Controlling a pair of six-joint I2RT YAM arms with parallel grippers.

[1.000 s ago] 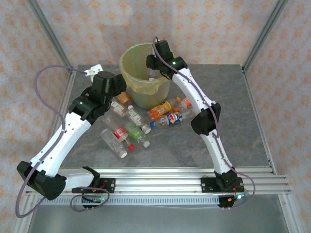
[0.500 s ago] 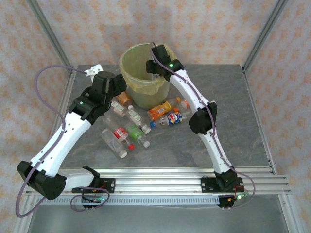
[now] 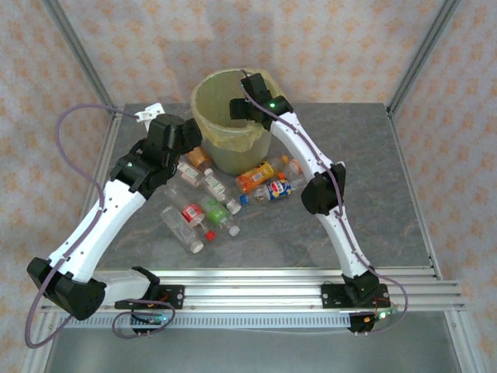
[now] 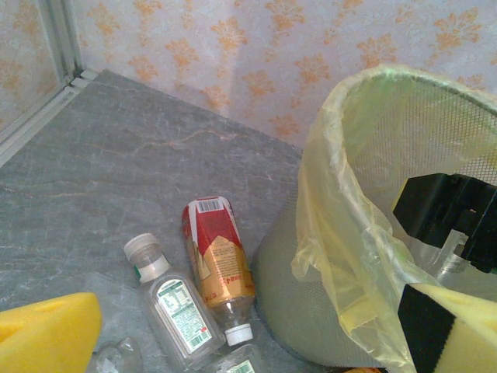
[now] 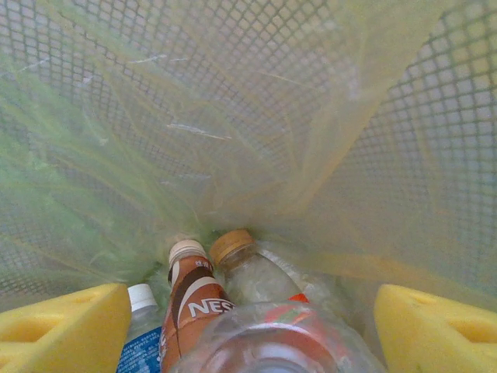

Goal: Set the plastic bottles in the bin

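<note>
Top external view: the left pincer, spread wide and holding nothing, is poised over plastic bottles lying on the table just left of the bin. Further bottles are scattered in front of the bin. The right pincer is positioned within the bin's mouth. Right wrist view: its pads are parted, and a clear bottle is seen between them, with no contact discernible, above a brown bottle and others at the lined bottom.
</note>
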